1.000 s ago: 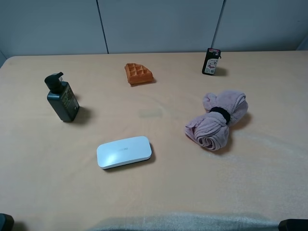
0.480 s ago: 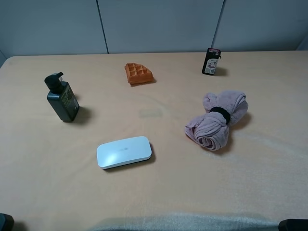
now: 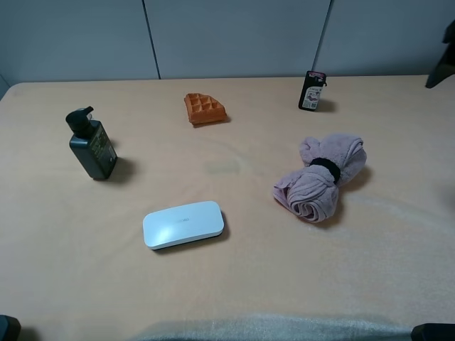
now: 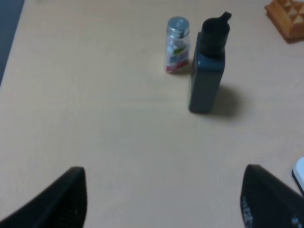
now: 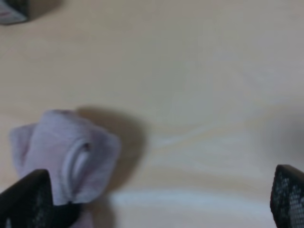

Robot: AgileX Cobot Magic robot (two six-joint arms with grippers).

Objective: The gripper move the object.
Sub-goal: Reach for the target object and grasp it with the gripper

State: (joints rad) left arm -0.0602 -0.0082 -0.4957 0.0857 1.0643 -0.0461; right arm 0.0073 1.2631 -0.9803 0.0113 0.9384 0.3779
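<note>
The dusty-pink rolled towel point(image 3: 321, 177) with a black band around its middle lies on the tan table, right of centre. In the right wrist view one end of it point(image 5: 61, 152) shows close to one finger. My right gripper point(image 5: 159, 204) is open and empty, above the table beside the towel and not touching it. A dark part of the right arm point(image 3: 444, 60) shows at the top right edge of the exterior view. My left gripper point(image 4: 164, 209) is open and empty, well above the left side of the table, facing the black pump bottle point(image 4: 206, 66).
A black pump bottle point(image 3: 91, 144) stands at the left, with a small clear jar point(image 4: 178, 45) beside it. An orange waffle piece point(image 3: 205, 109) lies at the back centre, a small black bottle point(image 3: 311, 90) at the back right, and a white rounded case point(image 3: 183, 224) in front.
A dark part of the right arm has come into view at the top right edge of the exterior view. The towel and the other objects have not moved.
</note>
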